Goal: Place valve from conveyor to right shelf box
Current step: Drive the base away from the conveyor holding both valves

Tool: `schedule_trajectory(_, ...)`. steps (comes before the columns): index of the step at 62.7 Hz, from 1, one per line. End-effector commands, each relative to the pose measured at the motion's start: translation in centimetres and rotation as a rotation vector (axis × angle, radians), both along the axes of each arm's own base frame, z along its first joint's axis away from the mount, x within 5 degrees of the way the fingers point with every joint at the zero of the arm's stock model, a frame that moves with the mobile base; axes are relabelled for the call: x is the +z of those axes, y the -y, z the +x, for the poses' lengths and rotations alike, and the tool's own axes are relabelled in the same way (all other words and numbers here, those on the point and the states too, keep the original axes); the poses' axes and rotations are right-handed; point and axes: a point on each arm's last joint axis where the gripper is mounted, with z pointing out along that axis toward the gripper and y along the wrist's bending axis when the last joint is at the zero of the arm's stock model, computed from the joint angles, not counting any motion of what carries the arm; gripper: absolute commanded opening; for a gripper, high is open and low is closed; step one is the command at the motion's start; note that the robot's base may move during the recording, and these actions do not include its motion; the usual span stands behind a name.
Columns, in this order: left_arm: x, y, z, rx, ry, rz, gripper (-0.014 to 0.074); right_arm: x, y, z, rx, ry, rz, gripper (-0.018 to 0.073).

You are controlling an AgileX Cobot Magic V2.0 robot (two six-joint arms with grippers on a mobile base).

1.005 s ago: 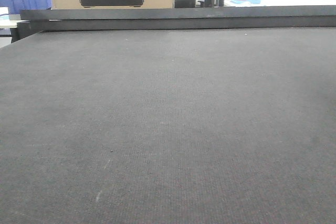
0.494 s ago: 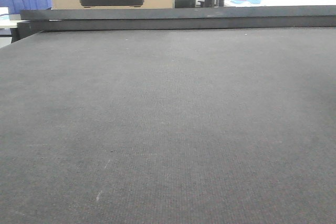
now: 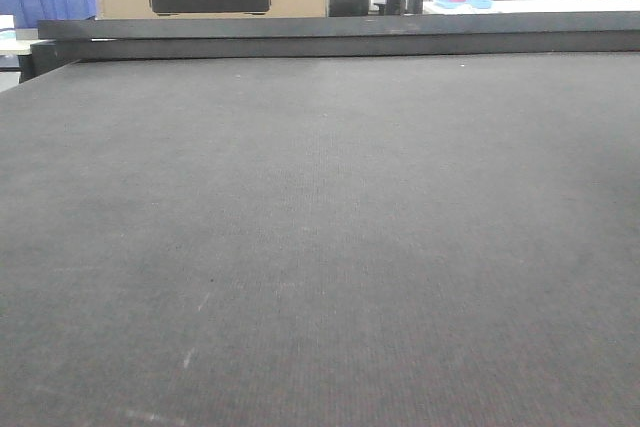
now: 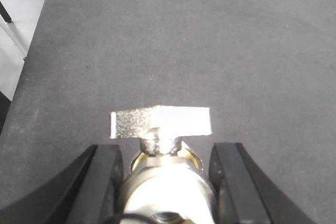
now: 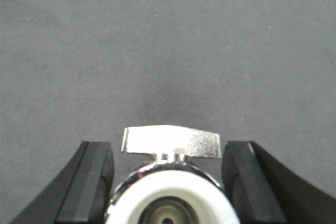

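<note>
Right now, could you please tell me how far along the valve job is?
Done: both pickups look made. The left jaws are closed on the left valve and the right jaws on the right valve. In hand: both valves are held over the conveyor; whether they are lifted clear of it I cannot tell. Left: carrying them to the right shelf box, which no view shows, and releasing them there.
</note>
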Motion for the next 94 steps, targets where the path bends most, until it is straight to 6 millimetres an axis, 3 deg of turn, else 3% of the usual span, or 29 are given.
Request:
schedule_trajectory(1, 0.84, 0.12, -0.20, -0.006, 0.065, -0.013, -0.0111, 0.92, 0.09, -0.03, -0.009, 0.086, -0.006, -0.0163)
schedule_trajectory(94, 0.84, 0.11, -0.20, -0.005, 0.065, -0.011, -0.0111, 0.95, 0.09, -0.10, -0.009, 0.088, -0.006, -0.0163)
